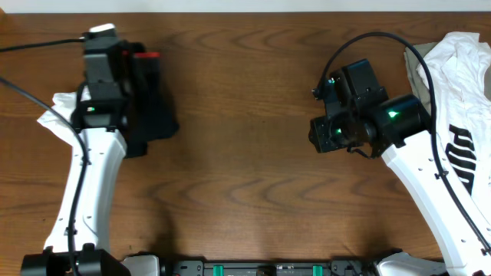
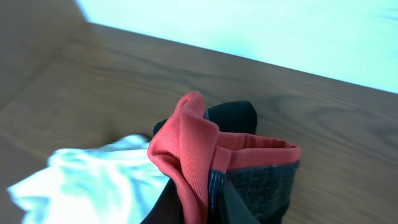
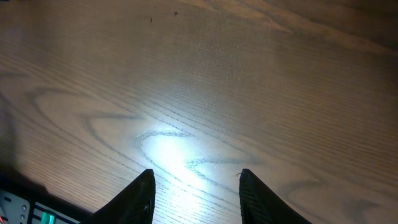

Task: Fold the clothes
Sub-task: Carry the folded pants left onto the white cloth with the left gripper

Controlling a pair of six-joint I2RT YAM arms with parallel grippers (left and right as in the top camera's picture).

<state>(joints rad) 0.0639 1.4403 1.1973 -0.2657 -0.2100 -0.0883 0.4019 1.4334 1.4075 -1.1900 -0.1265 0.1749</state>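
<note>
Right pincer (image 3: pixel 196 174) parted over wood-grain table (image 3: pixel 261 81)

The worktop (image 1: pixel 245 153) is a brown wooden surface with broad, curving grain running mostly left to right. Beyond its far edge lies a pale strip of background (image 1: pixel 307 4), seen in the overhead view as a thin band; in the left wrist view the same background (image 2: pixel 249 31) appears light blue-white and featureless, meeting the worktop (image 2: pixel 323 106) along a straight diagonal edge. In the right wrist view the worktop (image 3: pixel 249 93) carries a bright patch of glare (image 3: pixel 165 152) that washes out the grain. Along the near edge sits a black rail (image 1: pixel 261 268) with small green tabs (image 1: pixel 219 269).
</note>
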